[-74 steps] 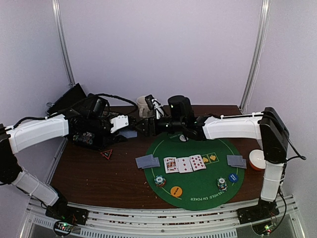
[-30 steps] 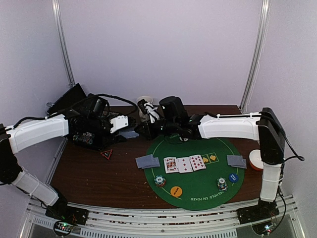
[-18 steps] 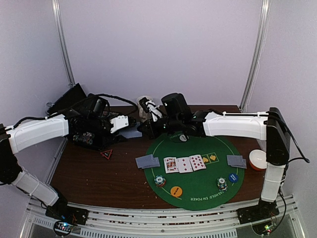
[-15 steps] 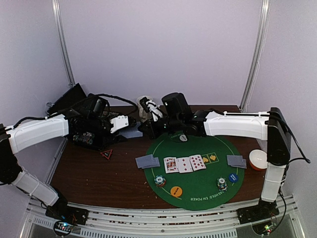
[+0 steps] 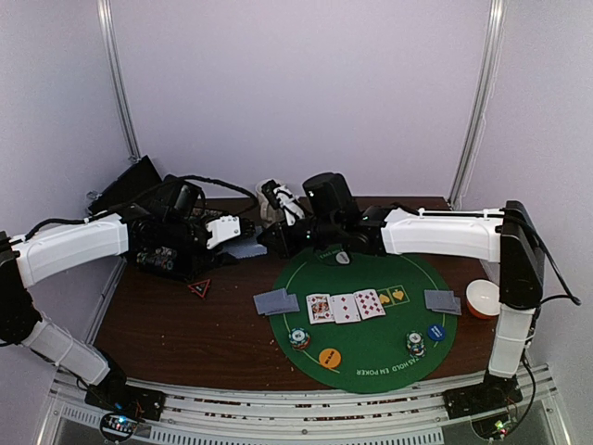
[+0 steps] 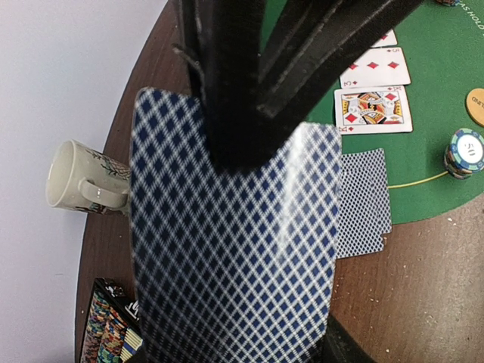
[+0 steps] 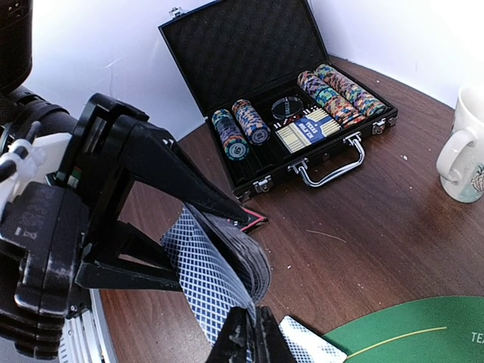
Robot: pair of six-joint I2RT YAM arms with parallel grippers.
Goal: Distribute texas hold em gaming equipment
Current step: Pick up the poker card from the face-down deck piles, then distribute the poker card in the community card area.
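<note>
Above the table (image 5: 185, 324), left fingers (image 7: 162, 162) are gripping the deck (image 6: 234, 249), right fingers (image 7: 240, 340) pinching one card (image 7: 200, 291) that likely needs sliding free.

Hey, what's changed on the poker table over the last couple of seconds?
The right claw swung slightly left, toward the deck held in the left claw, and is shut on one card's edge; that arm's elbow shifted right. The left arm, face-up cards, chip stacks and bowl stayed put.
</note>
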